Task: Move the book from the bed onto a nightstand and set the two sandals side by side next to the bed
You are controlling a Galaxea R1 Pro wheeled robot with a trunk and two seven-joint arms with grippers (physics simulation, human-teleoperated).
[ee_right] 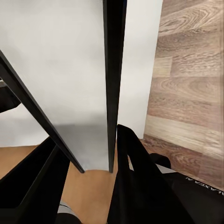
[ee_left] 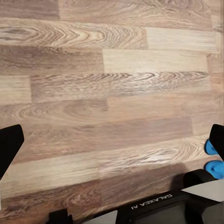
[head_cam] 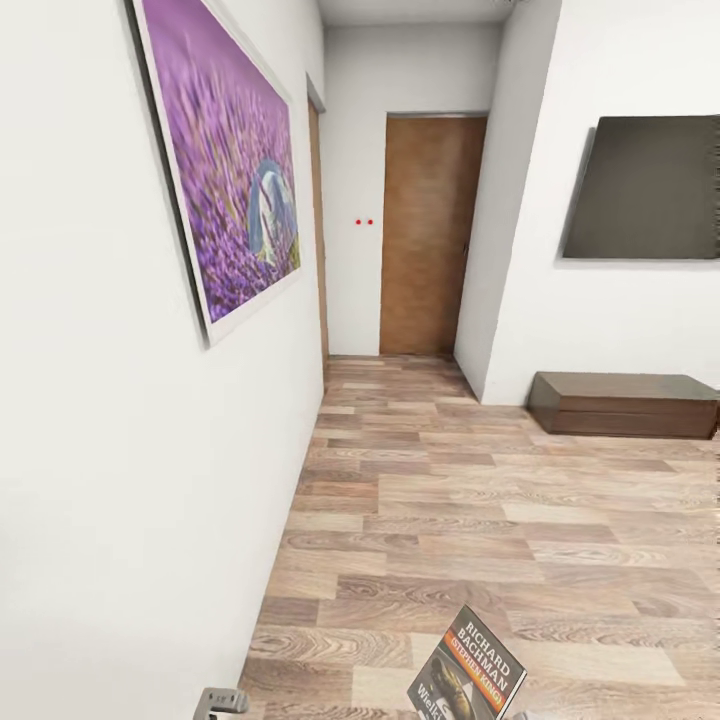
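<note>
Between the right gripper's (ee_right: 100,154) fingers, the book (head_cam: 467,670) sits pinched edge-on, long axis running away from the wrist. Left gripper (ee_left: 112,140) is spread, empty over plank floor (head_cam: 480,500), blue sandals (ee_left: 213,158) just beside one finger. No nightstand visible.

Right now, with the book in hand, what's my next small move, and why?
Probably rotate the base to look for a nightstand: the right gripper grips the book, while the head view faces a hallway painting and door.
</note>
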